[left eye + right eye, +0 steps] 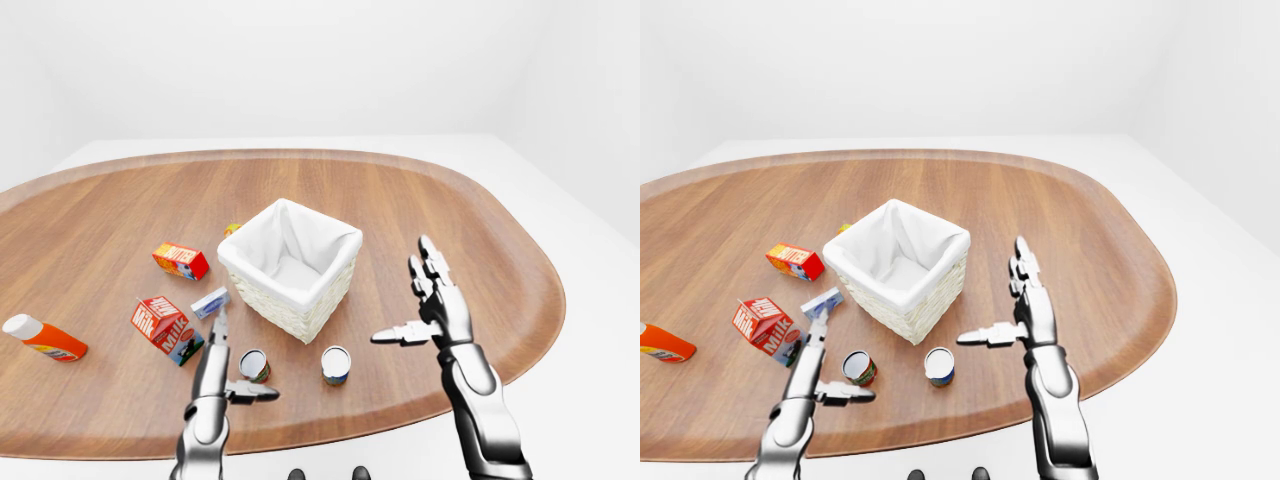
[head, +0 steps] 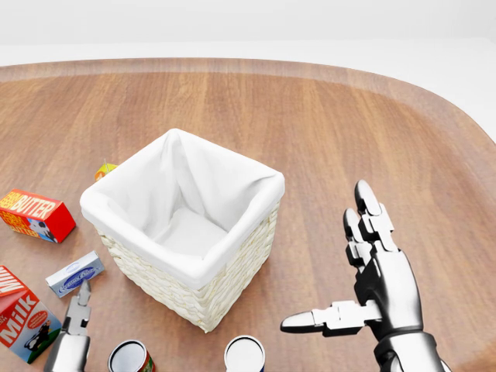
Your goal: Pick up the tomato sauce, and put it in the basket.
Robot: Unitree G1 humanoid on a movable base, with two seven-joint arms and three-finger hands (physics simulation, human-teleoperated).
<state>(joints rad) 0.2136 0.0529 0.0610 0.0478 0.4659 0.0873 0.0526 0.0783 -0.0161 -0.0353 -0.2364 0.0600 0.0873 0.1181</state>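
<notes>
We hold both hands open over the tabletop's near edge, nothing grasped.

The red can (image 1: 254,365), likely the tomato sauce, stands upright beside our left hand (image 1: 214,372), touching or nearly so. The right hand (image 1: 437,305), fingers spread, is farther away, past a blue can (image 1: 335,364). The basket (image 1: 290,268) sits just beyond. Labels are unreadable.

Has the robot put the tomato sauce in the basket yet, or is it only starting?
Only starting. The basket shows nothing but its white lining inside. Neither the left hand nor the right hand holds anything; both are open above the table. Two small cans, the red-labelled can and the blue-labelled can, stand below the basket in the left-eye view; which is the sauce I cannot tell. Grasping, lifting and dropping in all remain.
</notes>
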